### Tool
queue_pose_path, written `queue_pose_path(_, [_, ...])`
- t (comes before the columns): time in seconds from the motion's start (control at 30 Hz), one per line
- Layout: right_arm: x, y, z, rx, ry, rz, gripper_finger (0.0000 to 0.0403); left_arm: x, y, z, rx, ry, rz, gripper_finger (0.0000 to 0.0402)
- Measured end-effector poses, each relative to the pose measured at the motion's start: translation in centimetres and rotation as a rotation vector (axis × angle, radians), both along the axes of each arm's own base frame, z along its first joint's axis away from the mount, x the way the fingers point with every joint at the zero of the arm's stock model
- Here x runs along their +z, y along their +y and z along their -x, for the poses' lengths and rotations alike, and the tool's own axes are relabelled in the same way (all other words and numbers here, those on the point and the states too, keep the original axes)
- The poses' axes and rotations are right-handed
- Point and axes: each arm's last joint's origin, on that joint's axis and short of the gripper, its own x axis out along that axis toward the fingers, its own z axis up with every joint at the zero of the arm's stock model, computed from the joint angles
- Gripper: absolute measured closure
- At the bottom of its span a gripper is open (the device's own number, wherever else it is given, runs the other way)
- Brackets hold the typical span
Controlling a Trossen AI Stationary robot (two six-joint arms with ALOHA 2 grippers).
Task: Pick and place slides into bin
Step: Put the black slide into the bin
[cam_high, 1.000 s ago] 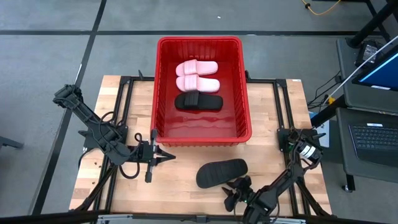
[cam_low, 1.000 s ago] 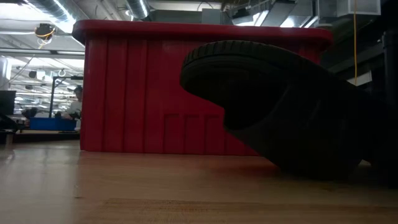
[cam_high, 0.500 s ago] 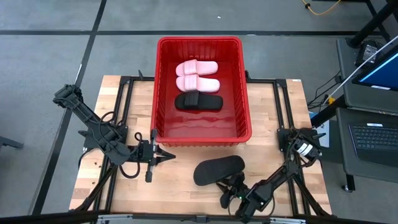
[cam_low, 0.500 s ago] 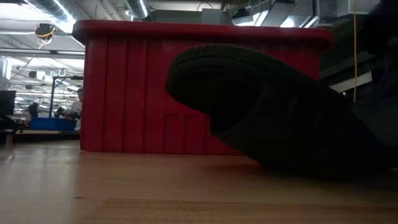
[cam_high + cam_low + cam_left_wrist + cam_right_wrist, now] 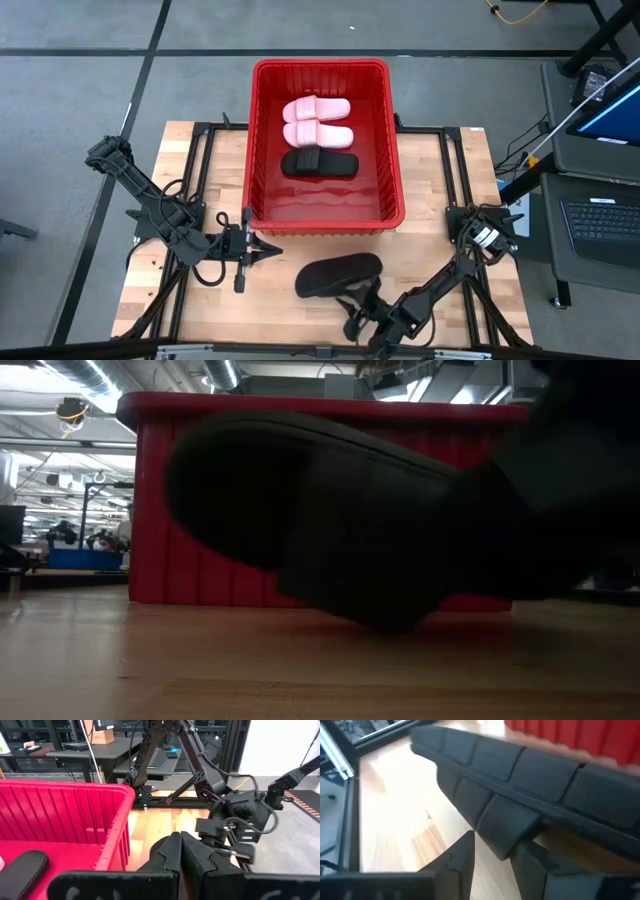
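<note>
The right end effector (image 5: 362, 305) sits low at the near edge of the worktop (image 5: 190, 160), and its fingers (image 5: 462, 855) look clamped on the strap of the last black slide (image 5: 338, 275). The right wrist view shows the strap wedged between them. In the low view the slide looks tipped up off the wood, toe end raised, so it seems to be mid-lift.

Progress looks like three out of four. Two pink slides (image 5: 317, 121) and one black slide (image 5: 318, 164) already lie inside the red bin (image 5: 392, 150). The held one is just in front of the bin's near wall, not over it yet.

The left end effector (image 5: 262, 250) is parked by the bin's near left corner, fingers pinched together with nothing in them.
</note>
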Motion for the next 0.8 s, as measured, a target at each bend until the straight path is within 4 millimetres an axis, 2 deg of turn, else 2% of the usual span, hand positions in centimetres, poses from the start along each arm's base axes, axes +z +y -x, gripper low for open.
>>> queue_pose_path(0.23, [2.1, -0.3, -2.6, 0.046, 0.023, 0.129, 0.0284, 0.0, 0.0, 0.0, 0.016, -0.002, -0.003, 0.04])
queue_pose_path(0.5, [1.8, -1.8, -4.1, 0.125, 0.121, 0.057, 0.0284, 0.0, 0.0, 0.0, 0.016, -0.003, -0.003, 0.04])
queue_pose_path(0.8, [1.8, -2.7, -4.9, 0.115, 0.125, 0.062, 0.0294, 0.0, 0.0, 0.0, 0.015, -0.002, -0.003, 0.04])
